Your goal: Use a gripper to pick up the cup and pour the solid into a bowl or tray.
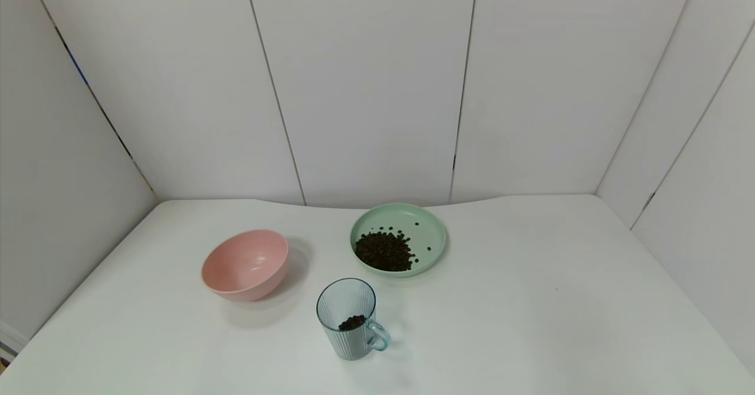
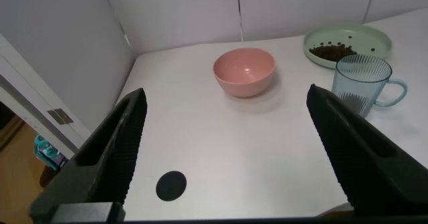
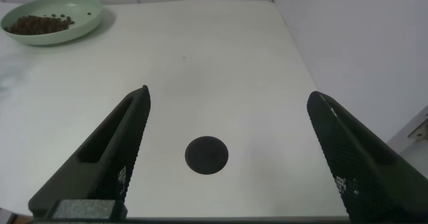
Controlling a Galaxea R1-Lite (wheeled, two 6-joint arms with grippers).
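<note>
Both the left gripper [image 2: 227, 150] and right gripper [image 3: 227, 150] hang wide apart and empty at the tabletop's [image 1: 531, 300] near edge, leaving the cup [image 1: 349, 318] upright with few beans [image 1: 352, 322] beside the green plate [image 1: 433, 230].

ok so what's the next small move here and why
Probably bring the open left gripper toward the transparent blue-grey ribbed cup to grasp it: it stands upright with a few dark brown bean-like pieces still inside, while most already lie on the shallow pale green plate. The right gripper is parked, open.
</note>
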